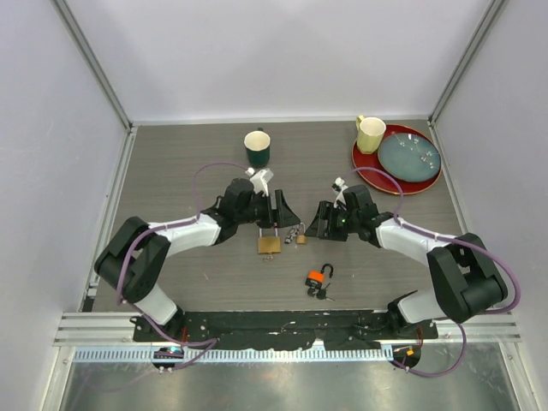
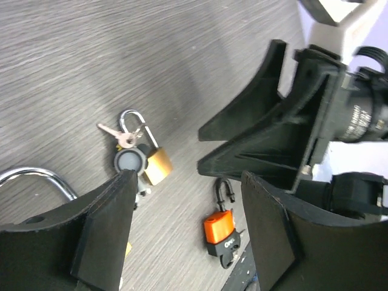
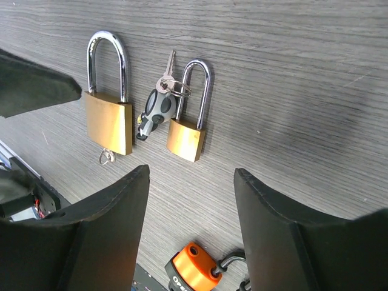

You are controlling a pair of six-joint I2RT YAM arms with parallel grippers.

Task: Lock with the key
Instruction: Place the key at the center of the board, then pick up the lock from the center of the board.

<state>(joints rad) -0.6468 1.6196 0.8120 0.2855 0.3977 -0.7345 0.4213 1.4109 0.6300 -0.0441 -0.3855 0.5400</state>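
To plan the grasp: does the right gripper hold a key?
No, the right gripper is open and empty; the keys hang on the small brass padlock.

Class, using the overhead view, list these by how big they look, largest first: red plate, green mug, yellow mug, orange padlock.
1. red plate
2. green mug and yellow mug: they look about alike, so they are not ranked against each other
3. orange padlock

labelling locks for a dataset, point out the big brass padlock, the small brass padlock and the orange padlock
big brass padlock (image 3: pixel 109 124), right wrist view, its brass body
small brass padlock (image 3: pixel 185 139), right wrist view, its brass body
orange padlock (image 3: pixel 195 265), right wrist view, its orange body
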